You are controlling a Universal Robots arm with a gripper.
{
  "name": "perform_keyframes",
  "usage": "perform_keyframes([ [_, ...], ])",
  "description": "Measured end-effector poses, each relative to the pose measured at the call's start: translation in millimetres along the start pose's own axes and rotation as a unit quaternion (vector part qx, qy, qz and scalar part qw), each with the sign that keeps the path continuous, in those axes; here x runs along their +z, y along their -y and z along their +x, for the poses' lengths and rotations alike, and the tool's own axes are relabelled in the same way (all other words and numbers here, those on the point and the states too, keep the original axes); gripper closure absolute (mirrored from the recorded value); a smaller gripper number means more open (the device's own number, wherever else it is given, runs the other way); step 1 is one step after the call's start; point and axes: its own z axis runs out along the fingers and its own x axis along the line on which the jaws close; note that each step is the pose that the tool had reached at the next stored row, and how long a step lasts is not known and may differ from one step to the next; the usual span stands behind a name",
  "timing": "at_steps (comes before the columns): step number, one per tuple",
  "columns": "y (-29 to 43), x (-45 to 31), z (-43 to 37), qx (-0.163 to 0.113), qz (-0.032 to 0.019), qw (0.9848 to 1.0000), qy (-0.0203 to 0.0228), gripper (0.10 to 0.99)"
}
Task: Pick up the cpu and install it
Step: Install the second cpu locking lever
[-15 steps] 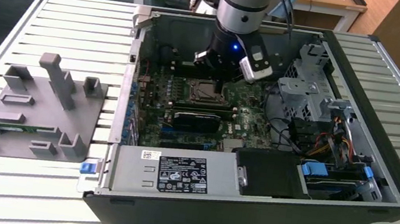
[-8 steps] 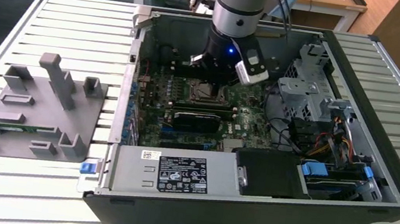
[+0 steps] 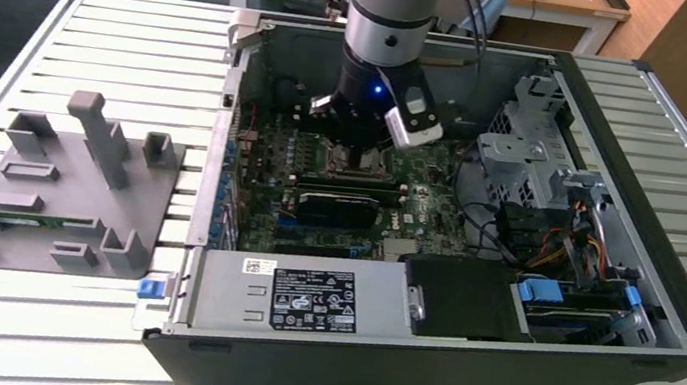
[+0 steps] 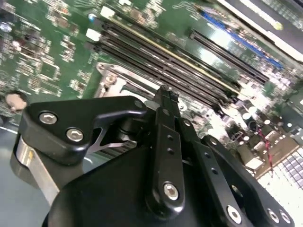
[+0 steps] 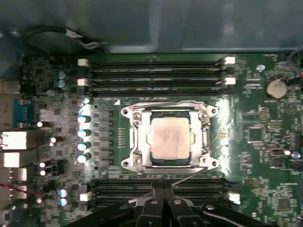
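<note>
The cpu (image 5: 170, 138), a small silver-grey square chip, lies flat inside the metal-framed socket (image 5: 134, 142) on the green motherboard (image 5: 265, 142). In the first wrist view my gripper (image 5: 164, 188) hangs beside the socket's edge over the memory slots, its two black fingers pressed together with nothing between them. In the second wrist view the shut fingertips (image 4: 165, 97) stand beside the socket frame (image 4: 113, 78). In the exterior view my gripper (image 3: 353, 143) hovers low beside the socket inside the open computer case (image 3: 648, 326), with the cpu (image 3: 356, 162) close to it.
Memory slots (image 5: 156, 71) run along both sides of the socket. A row of capacitors (image 5: 84, 137) stands near it. Inside the case are a power supply (image 3: 301, 298), a drive cage (image 3: 531, 148) and cables. A grey parts fixture (image 3: 62, 183) sits on the slatted table at the exterior view's left.
</note>
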Motion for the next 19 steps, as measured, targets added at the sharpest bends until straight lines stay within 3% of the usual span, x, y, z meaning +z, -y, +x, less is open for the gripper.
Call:
perform_keyframes([
  [9,0.7,14.8,1.7,0.000,-0.0001,1.0000,-0.0009,0.980],
  [12,1.8,16.6,1.8,0.000,-0.0027,1.0000,-0.0011,0.980],
  [16,6.9,16.5,2.8,0.000,-0.0261,0.9997,-0.0016,0.980],
  [19,11.2,16.5,4.3,0.000,-0.0361,0.9993,-0.0018,0.980],
])
